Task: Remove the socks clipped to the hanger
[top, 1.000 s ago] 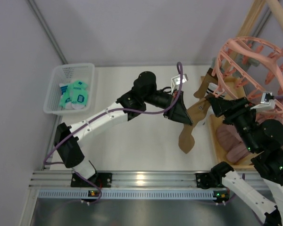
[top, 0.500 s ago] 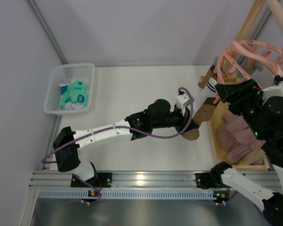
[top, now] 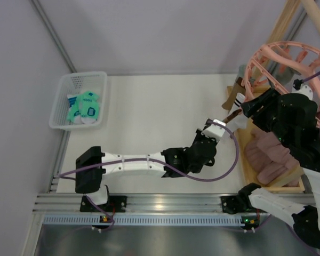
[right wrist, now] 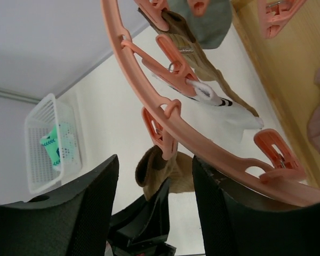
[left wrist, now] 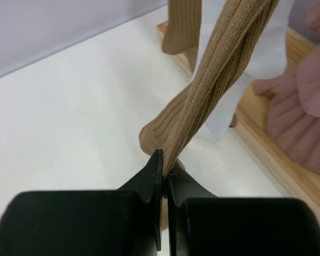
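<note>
Drawn back low, the left tool (left wrist: 164, 160) clamps a taut brown sock (left wrist: 218, 80) still clipped to the hanger (right wrist: 218, 159); right tool (right wrist: 154, 170) gapes.

white table (top: 149, 109), basket (top: 57, 109) far-L, wood frame (top: 244, 162) R

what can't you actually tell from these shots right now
- Top of the brown sock: cut off by the left wrist view's upper edge; from above the right arm covers it, so whether it's clipped is unclear.
- Right pincer: hidden under its own arm from above.
- Hanger: far side runs off the top view's right edge.
- Basket contents: too small to count.
</note>
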Robot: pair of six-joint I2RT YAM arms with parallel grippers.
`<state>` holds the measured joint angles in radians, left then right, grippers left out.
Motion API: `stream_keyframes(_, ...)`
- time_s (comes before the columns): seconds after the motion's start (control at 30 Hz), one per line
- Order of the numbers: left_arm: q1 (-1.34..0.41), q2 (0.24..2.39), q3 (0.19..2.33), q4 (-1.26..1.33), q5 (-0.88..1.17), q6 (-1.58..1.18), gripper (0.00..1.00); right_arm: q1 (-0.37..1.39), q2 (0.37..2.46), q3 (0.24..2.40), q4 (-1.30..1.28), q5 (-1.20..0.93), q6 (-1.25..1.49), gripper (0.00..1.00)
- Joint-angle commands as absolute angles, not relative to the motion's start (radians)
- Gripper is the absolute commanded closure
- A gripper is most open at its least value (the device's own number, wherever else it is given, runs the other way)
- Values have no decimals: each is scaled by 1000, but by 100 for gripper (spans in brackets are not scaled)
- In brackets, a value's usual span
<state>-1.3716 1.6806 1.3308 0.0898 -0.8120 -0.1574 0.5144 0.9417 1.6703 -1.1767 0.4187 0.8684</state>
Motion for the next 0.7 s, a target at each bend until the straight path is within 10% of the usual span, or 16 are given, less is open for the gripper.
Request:
stream_keyframes(0.0,-1407,1732,1393,68,-1152,-74,100,520,960,1704,-1242,480,880,46)
stream_keyframes(0.67,-1440,1948,1583,71,-1404,-11,100,575,1321,2034,-1499,725,968,53)
